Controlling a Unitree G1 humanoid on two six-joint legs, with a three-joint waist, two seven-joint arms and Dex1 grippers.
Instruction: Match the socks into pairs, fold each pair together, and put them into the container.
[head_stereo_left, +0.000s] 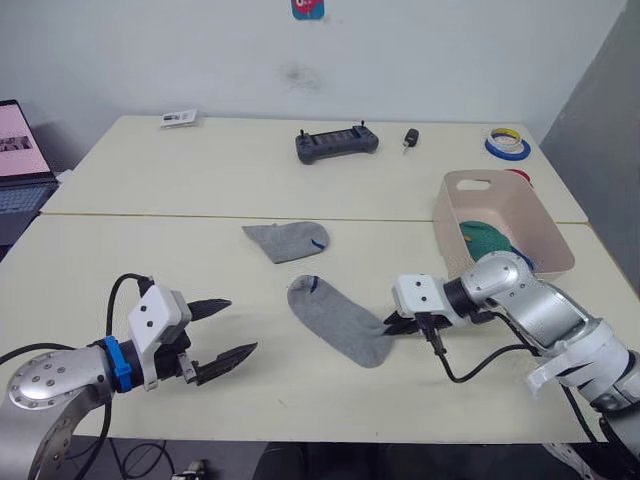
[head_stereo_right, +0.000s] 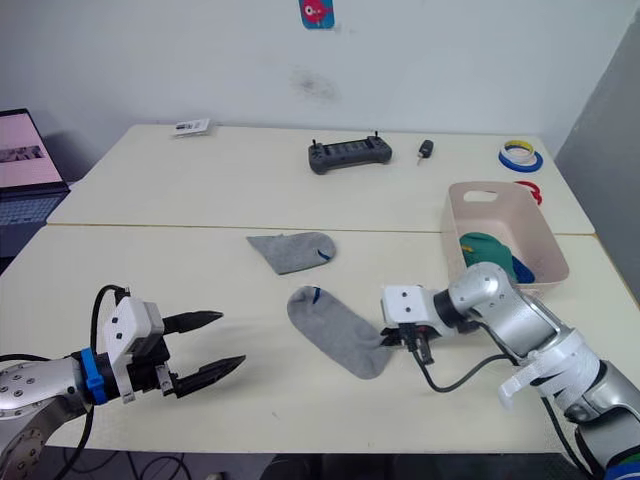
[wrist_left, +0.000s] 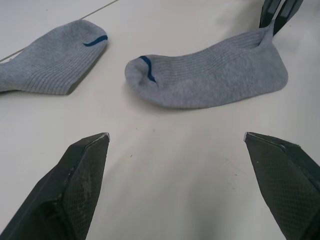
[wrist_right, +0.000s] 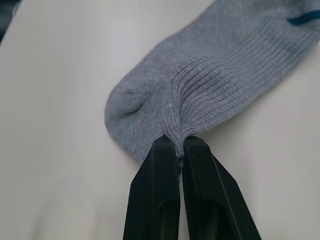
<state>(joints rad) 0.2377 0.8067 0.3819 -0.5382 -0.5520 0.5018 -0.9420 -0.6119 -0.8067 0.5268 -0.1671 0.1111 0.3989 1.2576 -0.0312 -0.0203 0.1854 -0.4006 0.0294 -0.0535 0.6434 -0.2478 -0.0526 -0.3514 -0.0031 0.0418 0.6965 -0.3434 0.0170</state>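
Note:
Two light grey socks lie on the table. The nearer grey sock (head_stereo_left: 335, 320) is stretched flat, and my right gripper (head_stereo_left: 393, 326) is shut on its edge (wrist_right: 176, 142) at the right end. The other grey sock (head_stereo_left: 288, 240) lies a little farther back. My left gripper (head_stereo_left: 225, 328) hovers open over bare table at the front left, apart from both socks. The pale pink container (head_stereo_left: 540, 232) stands at the right with a teal-green sock (head_stereo_left: 483, 238) and a bit of blue sock (head_stereo_left: 522, 262) inside.
A black controller (head_stereo_left: 336, 143) and a small dark object (head_stereo_left: 410, 137) sit at the back of the table. Tape rolls (head_stereo_left: 508, 145) lie at the back right. A laptop (head_stereo_left: 22, 160) stands off the table's left edge.

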